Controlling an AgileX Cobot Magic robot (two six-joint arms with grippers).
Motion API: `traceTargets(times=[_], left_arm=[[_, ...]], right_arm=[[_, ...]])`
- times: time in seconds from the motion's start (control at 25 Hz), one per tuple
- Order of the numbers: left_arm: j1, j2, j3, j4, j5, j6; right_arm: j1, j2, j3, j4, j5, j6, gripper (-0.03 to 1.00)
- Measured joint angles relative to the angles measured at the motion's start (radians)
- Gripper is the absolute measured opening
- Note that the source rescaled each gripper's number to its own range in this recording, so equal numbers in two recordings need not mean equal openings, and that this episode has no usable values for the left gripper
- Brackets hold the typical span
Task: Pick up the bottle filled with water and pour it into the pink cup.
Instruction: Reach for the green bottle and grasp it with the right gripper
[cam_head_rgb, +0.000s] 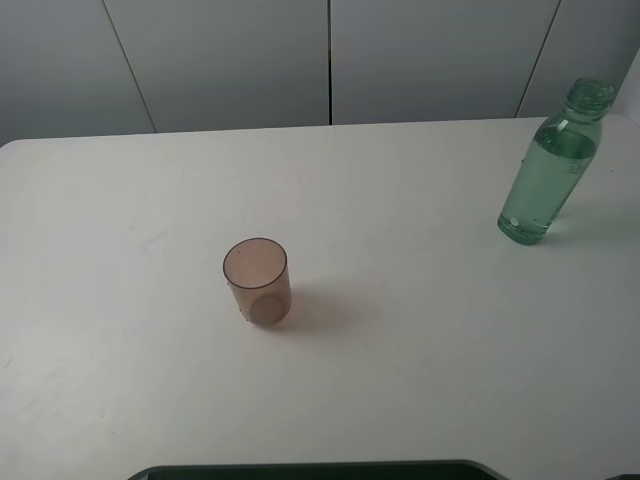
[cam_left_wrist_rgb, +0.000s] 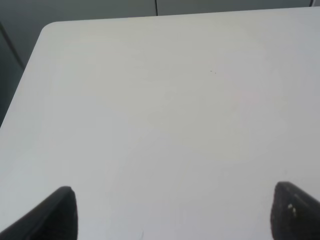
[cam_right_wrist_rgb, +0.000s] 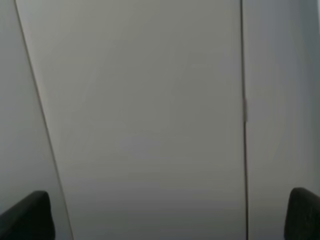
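Observation:
The bottle (cam_head_rgb: 550, 168), green-tinted, capless and holding water, stands upright at the table's far right. The pink cup (cam_head_rgb: 258, 281), a translucent brownish tumbler, stands upright left of the table's middle. Neither gripper appears in the exterior high view. In the left wrist view my left gripper (cam_left_wrist_rgb: 172, 210) is open over bare table, with only its two dark fingertips (cam_left_wrist_rgb: 60, 212) showing and nothing between them. In the right wrist view my right gripper (cam_right_wrist_rgb: 167, 215) is open, its fingertips (cam_right_wrist_rgb: 27, 215) wide apart, facing the grey wall panels with nothing held.
The white table (cam_head_rgb: 400, 350) reaches back to grey wall panels (cam_head_rgb: 330, 60). A dark rounded edge (cam_head_rgb: 320, 470) shows at the table's near side. The table's rounded far left corner (cam_left_wrist_rgb: 50, 27) shows in the left wrist view.

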Motion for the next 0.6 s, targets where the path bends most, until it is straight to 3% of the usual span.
traceTargets(times=[0.24,0.6], left_arm=[[0.000,0.000,0.000,0.000,0.000,0.004],[0.000,0.000,0.000,0.002,0.000,0.004]], right_arm=[[0.060,0.286,0.001,-0.003,-0.291,-0.075,1.00],[0.064,0.507,0.001,0.062,-0.378,-0.160,1.00]])
